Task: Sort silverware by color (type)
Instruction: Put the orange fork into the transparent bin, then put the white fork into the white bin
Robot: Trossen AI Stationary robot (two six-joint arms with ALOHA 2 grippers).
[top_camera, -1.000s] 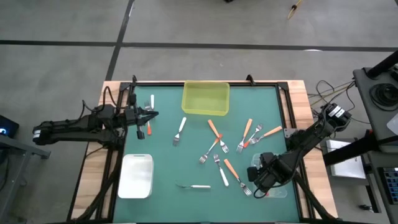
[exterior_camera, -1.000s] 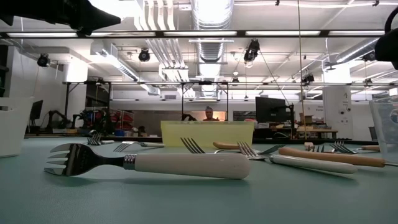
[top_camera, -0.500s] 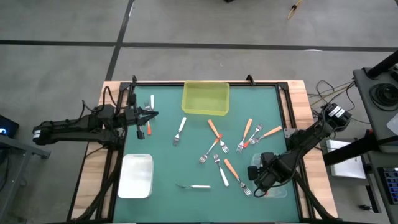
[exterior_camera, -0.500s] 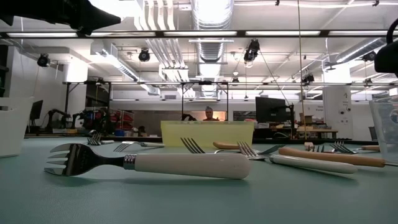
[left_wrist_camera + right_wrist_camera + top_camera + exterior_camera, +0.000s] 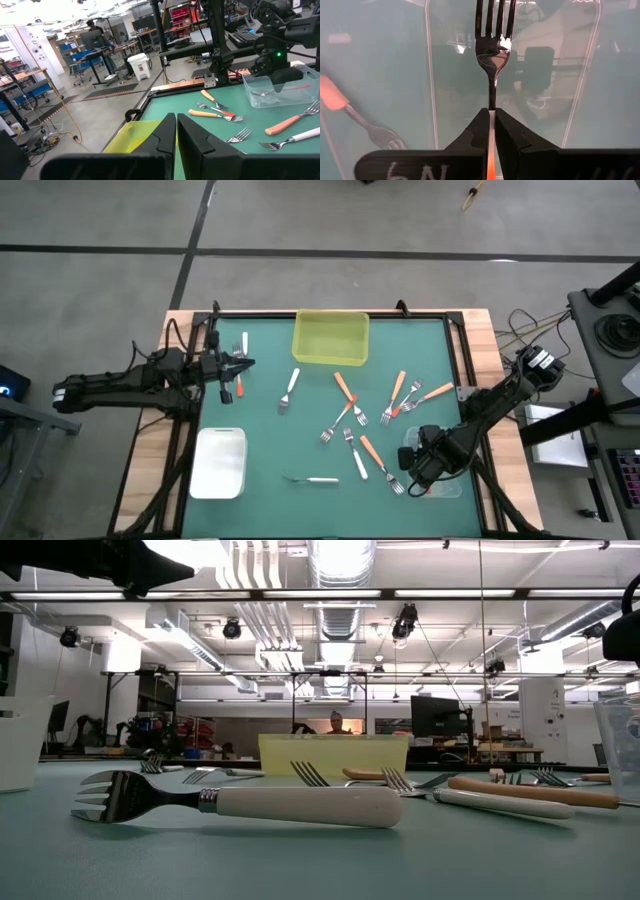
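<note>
Green worktop (image 5: 270, 445), workshop behind. Landmark: yellow bin (image 5: 330, 338) at far edge. Forks (image 5: 352, 416) scattered below bin toward right; white-handled fork (image 5: 240, 804) nearest low camera. White bin (image 5: 220, 463) down-left of yellow bin; clear bin (image 5: 432, 470) down-right. Right hand (image 5: 490, 120) over clear bin, clamped on red-orange fork (image 5: 491, 47), tines pointing out past fingertips. Left hand (image 5: 176, 120) left of yellow bin, fingers pressed together, gripping nothing visible.

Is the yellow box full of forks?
No. From above, the yellow box is empty, while forks such as the white-handled fork lie loose on the green table.
</note>
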